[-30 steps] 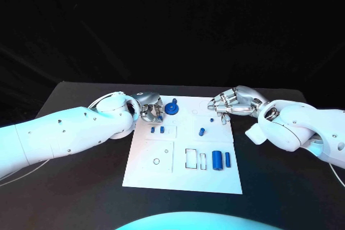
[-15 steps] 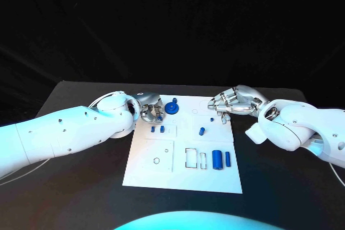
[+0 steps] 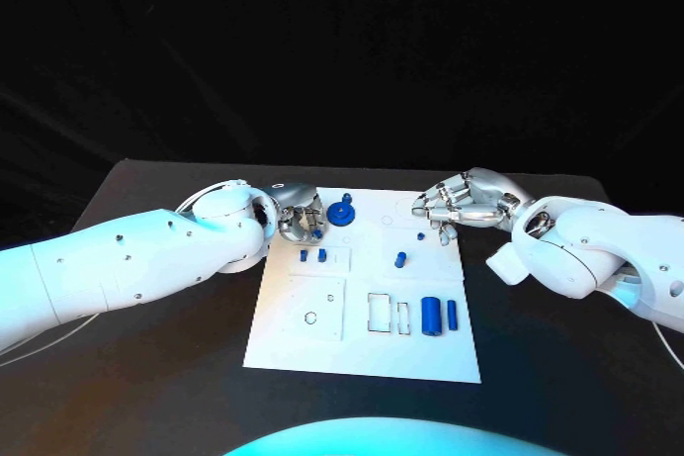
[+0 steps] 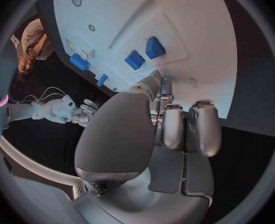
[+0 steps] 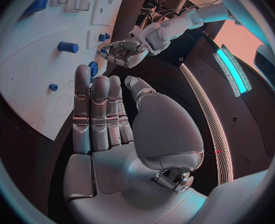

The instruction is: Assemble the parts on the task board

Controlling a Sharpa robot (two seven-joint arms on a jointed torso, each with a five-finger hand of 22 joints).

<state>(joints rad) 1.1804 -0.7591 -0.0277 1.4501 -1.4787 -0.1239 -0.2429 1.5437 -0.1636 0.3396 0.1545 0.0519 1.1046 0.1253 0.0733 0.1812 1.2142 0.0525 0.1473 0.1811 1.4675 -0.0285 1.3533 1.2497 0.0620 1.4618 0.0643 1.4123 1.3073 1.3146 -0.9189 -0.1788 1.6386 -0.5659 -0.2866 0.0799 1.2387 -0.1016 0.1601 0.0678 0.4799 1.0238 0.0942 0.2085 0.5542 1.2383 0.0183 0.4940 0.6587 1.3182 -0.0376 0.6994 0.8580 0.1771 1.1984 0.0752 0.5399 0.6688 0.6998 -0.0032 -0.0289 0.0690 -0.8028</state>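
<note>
Nothing moved since a second ago: left hand (image 3: 297,222) and right hand (image 3: 464,203) still poised over board (image 3: 306,342), fingers curled, left holding a small blue part, right holding nothing. Assembly stalled; parts (image 3: 429,318) waiting.

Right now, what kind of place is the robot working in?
Probably a robotics lab or demo bench: a black table against a dark backdrop, a white task board with outlined slots and blue parts, and cables by the left hand.
</note>
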